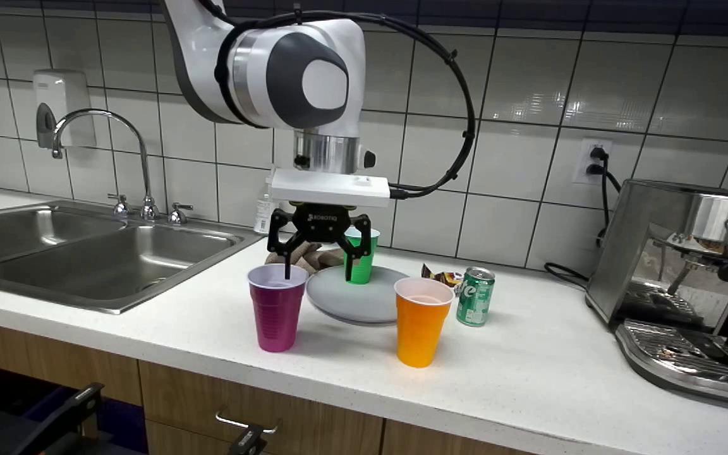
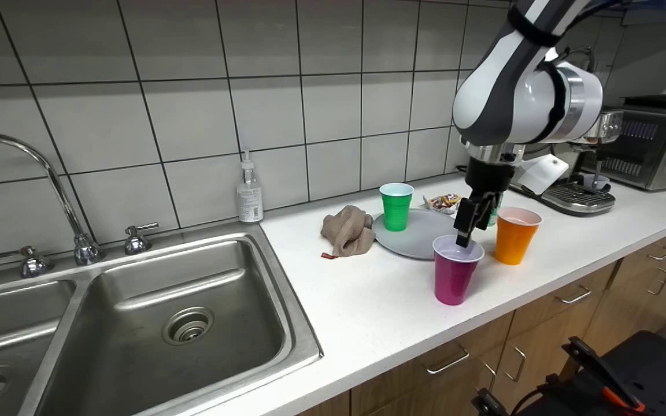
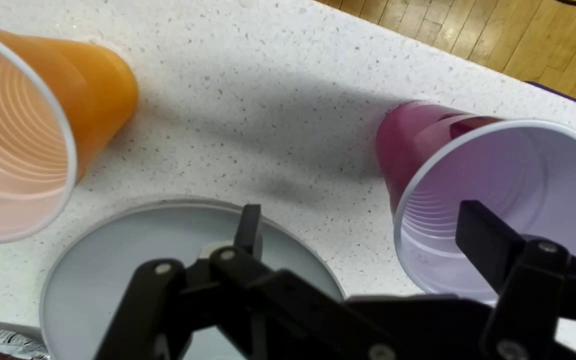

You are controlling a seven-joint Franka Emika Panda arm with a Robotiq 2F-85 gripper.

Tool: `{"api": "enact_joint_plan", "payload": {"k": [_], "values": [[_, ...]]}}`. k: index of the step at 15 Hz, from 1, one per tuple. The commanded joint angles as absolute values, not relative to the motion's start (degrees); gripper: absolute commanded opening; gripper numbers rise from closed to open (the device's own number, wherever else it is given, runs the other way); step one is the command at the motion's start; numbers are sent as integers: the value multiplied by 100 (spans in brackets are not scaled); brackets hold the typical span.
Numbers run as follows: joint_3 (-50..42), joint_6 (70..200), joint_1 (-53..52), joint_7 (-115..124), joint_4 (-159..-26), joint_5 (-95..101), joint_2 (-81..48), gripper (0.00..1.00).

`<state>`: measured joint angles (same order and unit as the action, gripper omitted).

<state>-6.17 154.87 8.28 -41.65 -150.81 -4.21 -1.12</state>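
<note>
Standing at eight o'clock from the gripper [image 1: 318, 279] in an exterior view, the purple cup [image 1: 277, 313] is possibly courting a tip, since one fingertip [image 1: 287, 266] is overlapping its mouth; the fingers are hanging wide apart, gripping nothing. A swing could be knocking the orange cup [image 1: 423, 332] at four. The sink [image 1: 105, 262] is bounding nine, the countertop edge [image 1: 339, 400] six; room is stretching at three toward the coffee machine [image 1: 686, 287].

Arm [image 1: 205, 57], top of frame in an exterior view: glossy white shell, dark grey cap [image 1: 285, 76] with pale oval [image 1: 325, 85]. Silver collar [image 1: 328, 155] below, then white rectangular block [image 1: 329, 188]. Black cable [image 1: 470, 110], small ties [image 1: 451, 57]. Gripper [image 1: 318, 277] black, pale "ROBOTIQ" lettering [image 1: 323, 218]. Wrist view, bottom: round screw heads [image 3: 163, 268]. Black strap [image 2: 534, 28], upper right, in an exterior view.
</note>
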Motion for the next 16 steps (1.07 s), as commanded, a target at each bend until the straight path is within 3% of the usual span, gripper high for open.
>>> {"api": "enact_joint_plan", "payload": {"k": [1,4,5,6,14,16], "values": [[-619,15757,779,-3881,-15122,-217,-238,100],[-600,15854,785,-3865,-15103,-224,-323,98],[-593,15889,790,-3874,-15099,-237,-346,74],[-590,15913,794,-3872,-15096,-232,-365,74],[-575,15966,803,-3866,-15094,-208,-434,12],[-569,15961,805,-3868,-15097,-211,-445,0]]}}
